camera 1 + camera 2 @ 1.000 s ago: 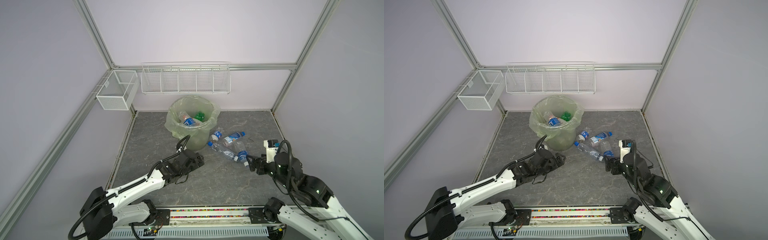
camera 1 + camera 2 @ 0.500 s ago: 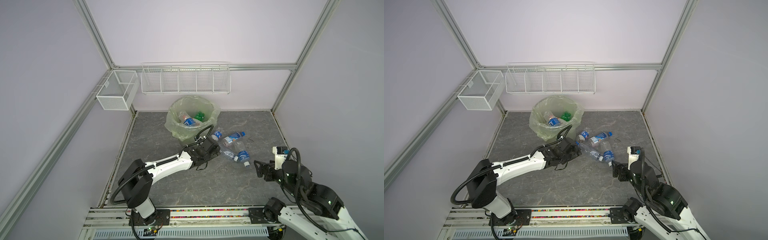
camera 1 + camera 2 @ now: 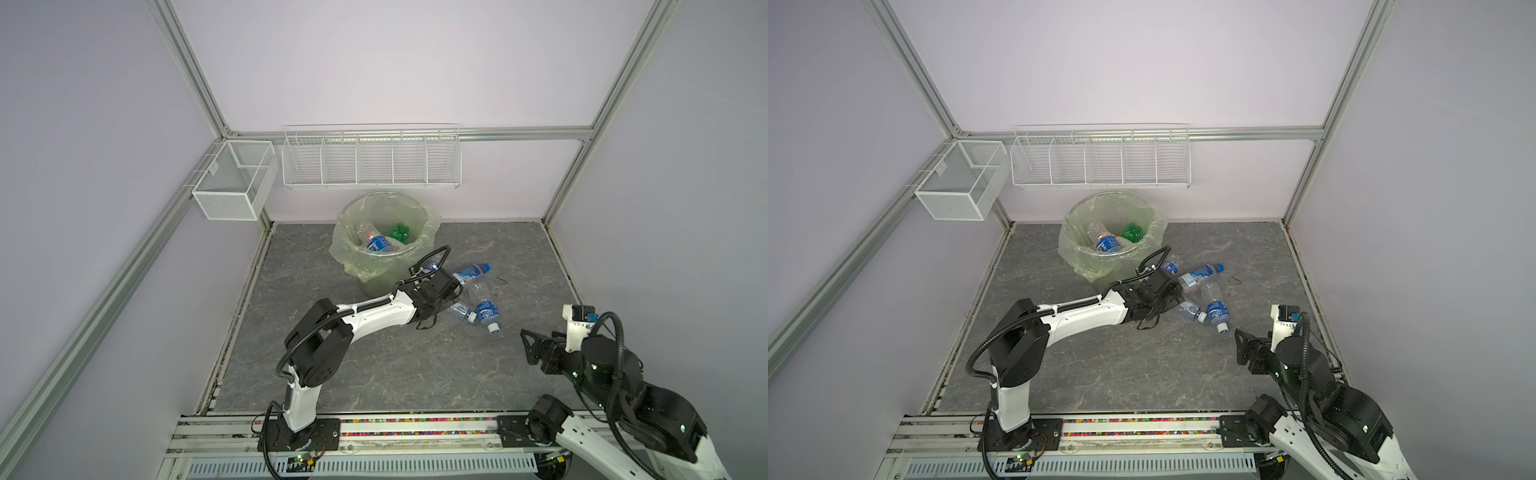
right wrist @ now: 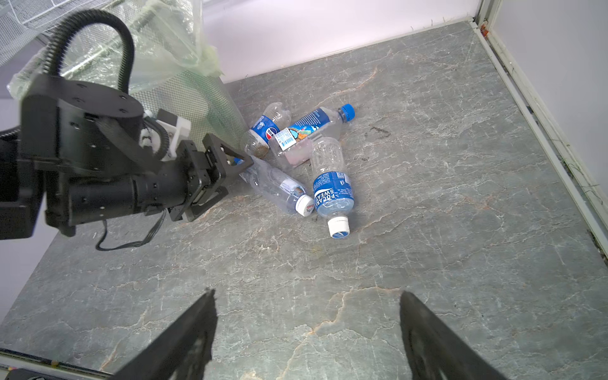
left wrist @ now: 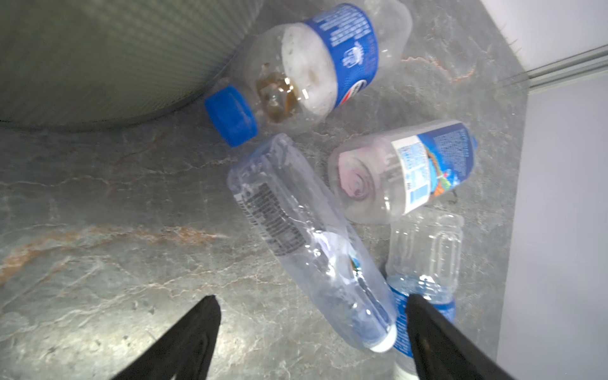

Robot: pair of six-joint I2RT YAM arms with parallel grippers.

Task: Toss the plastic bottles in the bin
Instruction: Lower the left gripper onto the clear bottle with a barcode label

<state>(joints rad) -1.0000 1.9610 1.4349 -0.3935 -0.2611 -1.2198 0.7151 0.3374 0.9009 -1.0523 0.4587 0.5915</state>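
I am holding my left tool [image 3: 451, 291] low over the bench [image 3: 374, 374], just beside the foot of the bin [image 3: 343, 245], on the side of the bin that is facing my right arm. Its jaws are standing apart, released, and they are gripping nothing. In the left wrist view the crushed clear bottle [image 5: 306, 237] is lying slantwise, its white-capped end sitting between the two fingers [image 5: 184, 335] without being clamped.

Four plastic bottles are lying on their sides in a loose heap at that same side of the bin. The Pepsi bottle [image 4: 266, 130] is lying nearest the bin, its blue cap just beside the bin's wall. The bottle with the blue and orange label [image 4: 312, 126] is lying next to it, a little farther from the bin, its blue cap pointing away from the bin. The crushed clear bottle is lying just beside both of them. The Pocari Sweat bottle [image 4: 332, 184] is lying on the heap's outer edge, its white cap being the end farthest from the bin.

Inside the bin, a clear bottle with a blue label [image 3: 376, 243] and a green bottle [image 3: 399, 232] are lying on the liner.

I am hovering my right tool [image 4: 307, 294] well apart from the bin, to the right of the heap and nearer to me, its jaws spread wide and holding nothing.
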